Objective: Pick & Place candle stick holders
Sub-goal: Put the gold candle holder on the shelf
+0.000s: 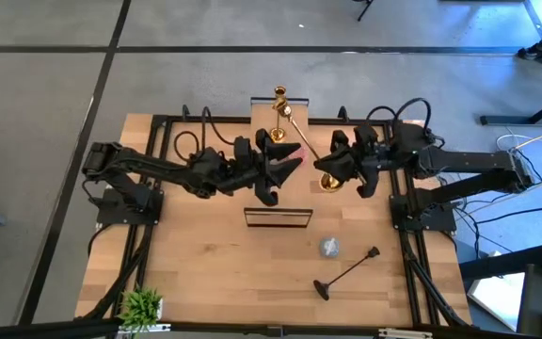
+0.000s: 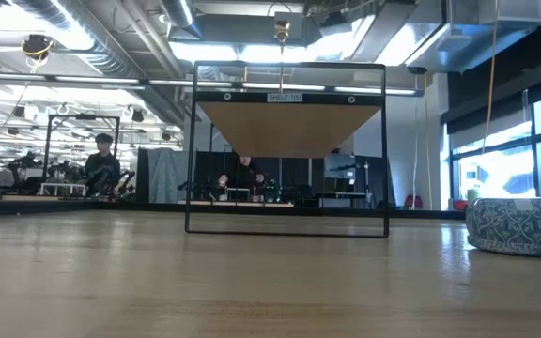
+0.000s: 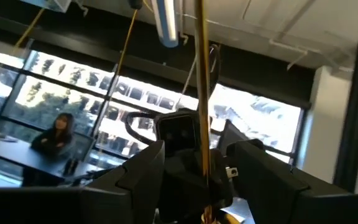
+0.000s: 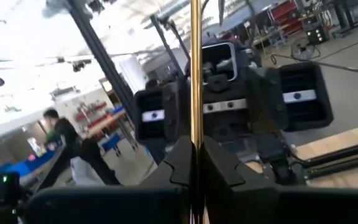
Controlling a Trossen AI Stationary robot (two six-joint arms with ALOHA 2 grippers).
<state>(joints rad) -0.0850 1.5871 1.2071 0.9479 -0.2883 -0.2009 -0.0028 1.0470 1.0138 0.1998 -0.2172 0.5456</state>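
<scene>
Gold candle stick holder (image 1: 301, 143) hangs tilted above the tabletop (image 1: 205, 264), base at 4 o'clock, cup at 11. Right pincer (image 1: 326, 169) is clamped on its stem near the base; left pincer (image 1: 285, 162) is open, just short of the stem. Pink cup mostly hidden beneath. Blue cup (image 1: 329, 247) and black holder (image 1: 346, 273) lie apart at 5 o'clock.

Glossy gold metal stem (image 4: 196, 74); matt wood table (image 1: 205, 273).
</scene>
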